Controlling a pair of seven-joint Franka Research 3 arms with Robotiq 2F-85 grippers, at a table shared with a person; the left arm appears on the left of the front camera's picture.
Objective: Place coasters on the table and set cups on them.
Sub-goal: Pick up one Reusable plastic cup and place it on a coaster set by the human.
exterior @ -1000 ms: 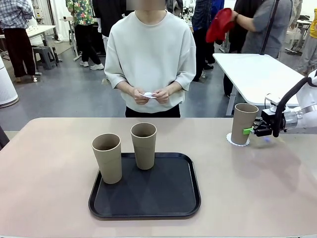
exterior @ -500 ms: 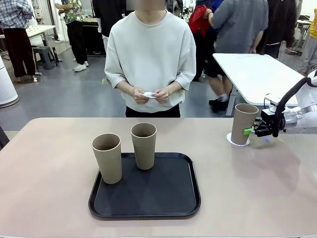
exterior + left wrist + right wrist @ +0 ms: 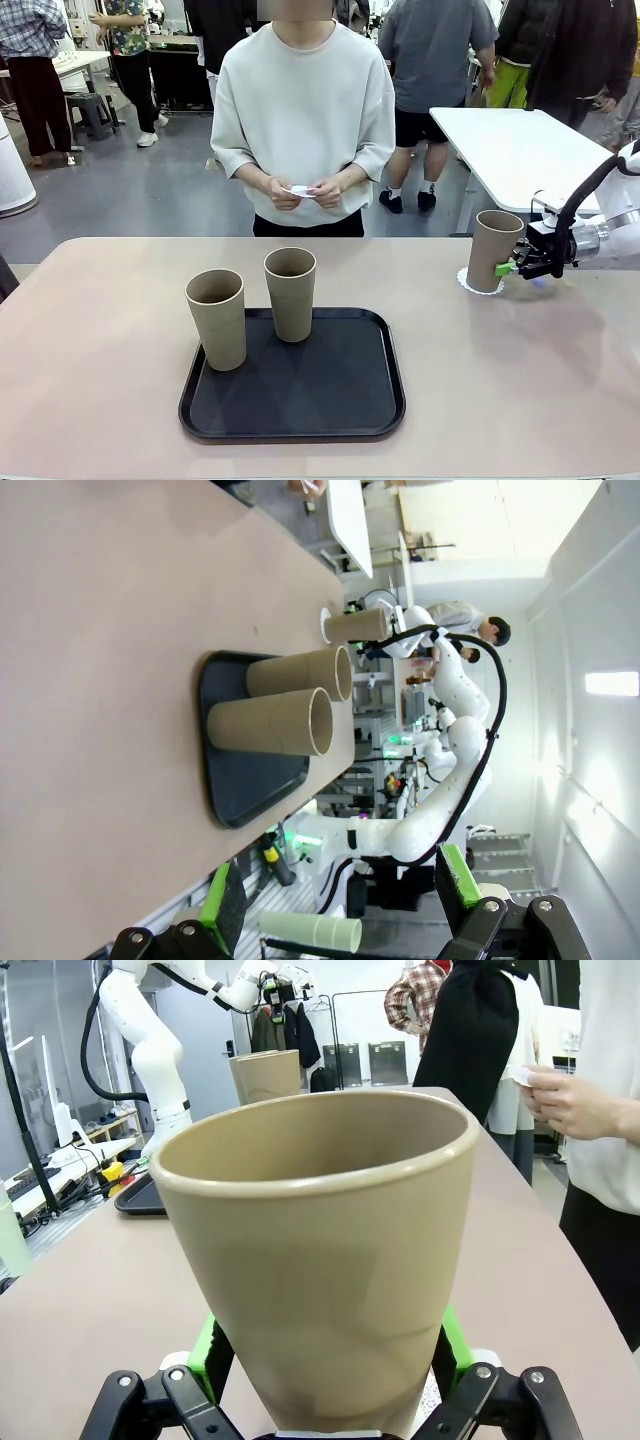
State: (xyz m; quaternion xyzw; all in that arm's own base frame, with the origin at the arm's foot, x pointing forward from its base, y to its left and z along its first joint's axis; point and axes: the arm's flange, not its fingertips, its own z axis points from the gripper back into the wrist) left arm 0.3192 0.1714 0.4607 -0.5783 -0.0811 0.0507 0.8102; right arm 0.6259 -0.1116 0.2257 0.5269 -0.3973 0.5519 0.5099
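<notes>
Cup (image 3: 494, 250) on coaster (image 3: 463, 281) sits between spread fingers of right end effector (image 3: 508, 267).

Three cups (image 3: 215, 318) (image 3: 290, 292) (image 3: 494, 250), one black tray (image 3: 330, 392), one coaster (image 3: 463, 281) (beneath a cup)

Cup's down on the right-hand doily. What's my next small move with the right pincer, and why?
Probably draw the right pincer straight back from the cup, no sideways swing. The cup stands upright on its coaster, and the jaws look spread to either side, green pads close to its wall, so drifting sideways could tip it.
</notes>
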